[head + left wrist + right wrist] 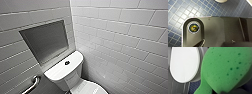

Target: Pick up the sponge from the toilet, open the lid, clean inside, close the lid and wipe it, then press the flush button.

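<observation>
The white toilet's tank [62, 71] stands in the corner, with the dark round flush button [67, 63] in the middle of its top. A bit of the white lid [93, 89] shows below the tank. In the right wrist view the bright green sponge [224, 68] looms very close, held up off the toilet by my shut right gripper. Beside it lies the oval lid [184, 64], closed. The left wrist view looks down past the robot's dark plate at the floor, with nothing held by the left gripper.
White brick-tiled walls [120, 37] meet in the corner behind the tank. A recessed niche [45, 41] sits in the left wall, with a metal grab bar [32, 86] below it. The floor is small blue tiles [186, 11].
</observation>
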